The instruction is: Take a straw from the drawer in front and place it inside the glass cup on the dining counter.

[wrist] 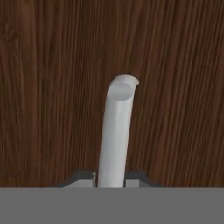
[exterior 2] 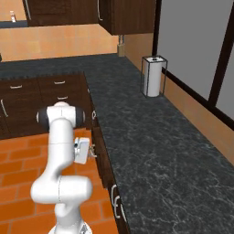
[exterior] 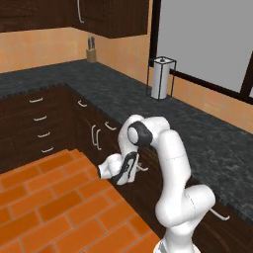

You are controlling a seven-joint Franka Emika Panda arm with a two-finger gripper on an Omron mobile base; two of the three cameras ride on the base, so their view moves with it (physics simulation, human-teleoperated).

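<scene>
The drawer (wrist: 52, 87) is a dark brown wooden front, and it looks closed under the counter edge (exterior 2: 98, 146). Its slim curved silver-white handle (wrist: 116, 131) runs up from between my fingertips. My gripper (wrist: 110, 177) is shut on that handle, with a dark fingertip pressed against each side. From the base cameras my hand (exterior: 118, 168) reaches low and sideways against the cabinet face, with the gripper (exterior 2: 93, 152) at the drawer front. The straw, the glass cup and the dining counter are out of view.
A black speckled granite counter (exterior: 197, 133) runs along the right above the cabinets. On it stand a paper towel holder (exterior: 160, 79) and, far back, a knife block (exterior: 91, 52). An orange tiled floor (exterior: 59, 207) lies to the left, and more handled drawers (exterior: 42, 133) line the back.
</scene>
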